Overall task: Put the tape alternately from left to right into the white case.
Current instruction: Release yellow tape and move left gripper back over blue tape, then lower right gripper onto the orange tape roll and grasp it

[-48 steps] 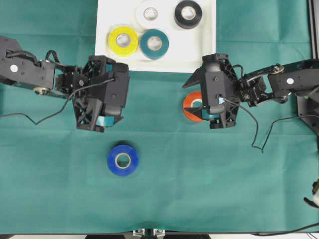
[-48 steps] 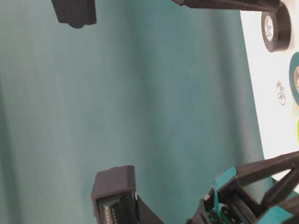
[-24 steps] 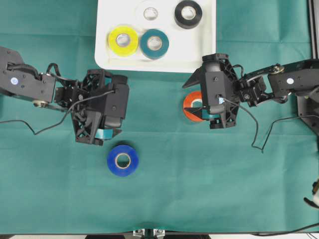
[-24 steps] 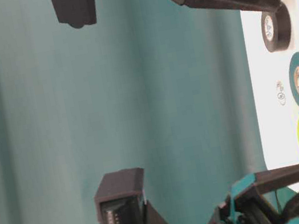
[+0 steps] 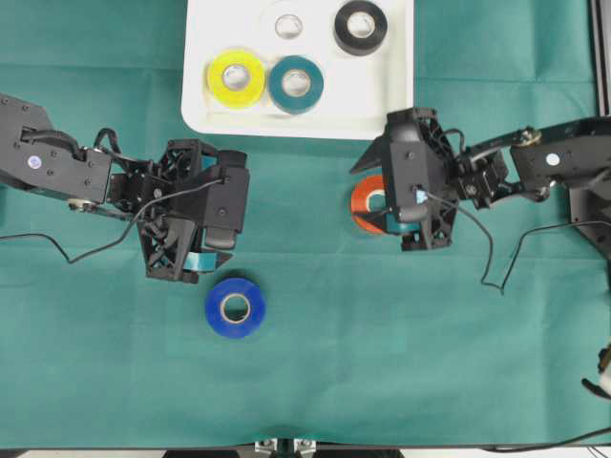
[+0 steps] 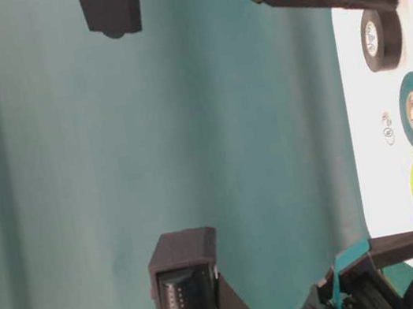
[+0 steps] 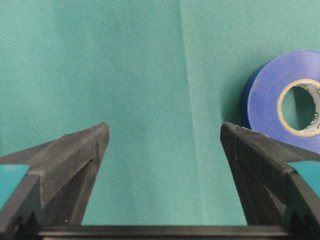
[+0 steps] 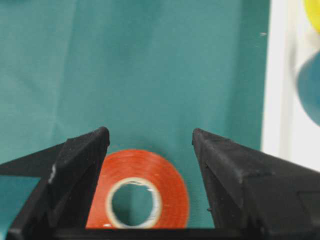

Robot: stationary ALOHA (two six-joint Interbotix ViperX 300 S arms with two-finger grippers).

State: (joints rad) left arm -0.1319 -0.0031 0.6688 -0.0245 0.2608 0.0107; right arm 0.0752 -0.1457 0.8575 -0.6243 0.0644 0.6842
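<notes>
Nearest the front table edge, a blue tape roll point(image 5: 235, 307) lies flat on the green cloth point(image 5: 382, 363), well apart from the white case point(image 5: 387, 95). The left gripper point(image 5: 198, 260) hangs just beyond this roll, on the case side, fingers spread wide with nothing between them; its wrist view shows the blue roll point(image 7: 287, 100) off to one side of the gap. Compared with a second ago, this gripper has moved away from the case and closer to the blue roll. Further toward the case, the right gripper point(image 5: 396, 212) sits over an orange tape roll point(image 5: 368, 203), fingers spread, the roll point(image 8: 137, 187) lying between them unclamped; its position has barely changed. Inside the case lie yellow point(image 5: 236, 77), teal point(image 5: 296, 84), white point(image 5: 286, 25) and black point(image 5: 361, 26) rolls, unchanged.
</notes>
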